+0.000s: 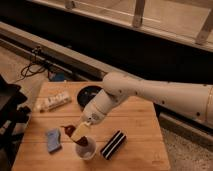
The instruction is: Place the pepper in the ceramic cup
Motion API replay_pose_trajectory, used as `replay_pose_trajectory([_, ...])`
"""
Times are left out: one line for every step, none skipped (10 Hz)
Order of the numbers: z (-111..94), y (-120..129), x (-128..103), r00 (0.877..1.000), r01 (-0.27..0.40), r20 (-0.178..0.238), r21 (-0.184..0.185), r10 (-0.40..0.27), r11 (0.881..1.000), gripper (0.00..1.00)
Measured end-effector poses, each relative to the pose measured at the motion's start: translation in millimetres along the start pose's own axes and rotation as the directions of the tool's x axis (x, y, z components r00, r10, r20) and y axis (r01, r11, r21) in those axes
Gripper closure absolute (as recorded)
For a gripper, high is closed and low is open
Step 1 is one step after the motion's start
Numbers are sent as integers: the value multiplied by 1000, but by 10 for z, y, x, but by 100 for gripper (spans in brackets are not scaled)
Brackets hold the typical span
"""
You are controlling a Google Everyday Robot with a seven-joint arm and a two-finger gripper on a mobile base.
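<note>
A white ceramic cup (86,149) stands on the wooden table (135,145) near the front middle. A red pepper (69,130) hangs just above and left of the cup's rim, with its other end showing above the cup (83,142). My gripper (79,132) reaches down from the white arm (150,95) and sits right over the cup, at the pepper.
A blue sponge (53,139) lies left of the cup. A black and white striped block (113,144) lies right of it. A dark bowl (89,95) sits behind the arm. A white packet (52,102) lies at the table's left. Cables (35,67) lie on the floor behind.
</note>
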Motion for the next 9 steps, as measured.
replay_pose_trajectory([81,-36,43,999,2,40,-20,-1,1000,68])
replay_pose_trajectory([134,-74,110,997,-1,83,-35,4,999,58])
replay_pose_trajectory([190,-118,188,992,-5,125,-48,11,999,49])
replay_pose_trajectory([246,-170,271,985,-8,170,-60,18,998,40])
replay_pose_trajectory([282,-205,343,978,-7,208,-71,22,997,28])
replay_pose_trajectory([275,-218,368,976,-7,216,-70,22,998,22])
replay_pose_trajectory([266,-216,365,976,-5,219,-69,20,998,20])
replay_pose_trajectory([252,-212,360,976,-1,219,-65,15,998,20])
replay_pose_trajectory([235,-202,357,976,0,215,-60,12,998,20])
